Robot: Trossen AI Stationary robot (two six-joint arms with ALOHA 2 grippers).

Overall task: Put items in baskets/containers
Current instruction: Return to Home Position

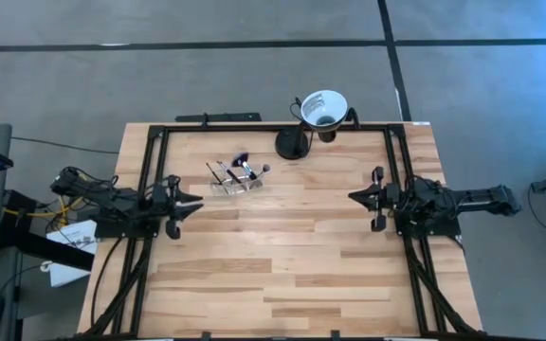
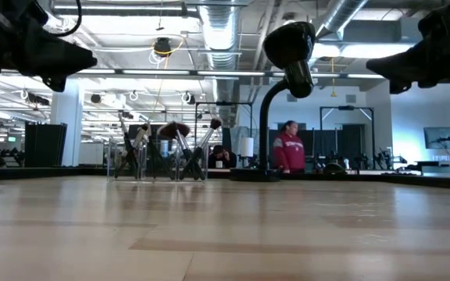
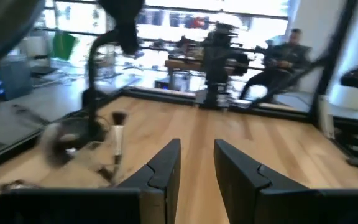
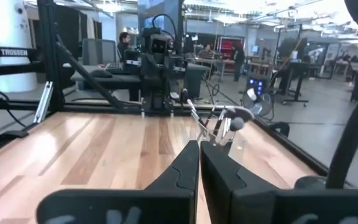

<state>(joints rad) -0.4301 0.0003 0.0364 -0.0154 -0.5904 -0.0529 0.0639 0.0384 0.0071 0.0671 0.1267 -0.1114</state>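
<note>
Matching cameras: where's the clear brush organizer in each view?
High view: clear organizer up and left of centre.
Low view: organizer left of centre.
Left wrist view: organizer blurred, close ahead.
Right wrist view: organizer farther ahead.
Shared landmark: black stand beside it.

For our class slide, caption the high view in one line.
Makeup brushes lean in the clear organizer; the open left claw and shut right claw wait at opposite sides.
</note>
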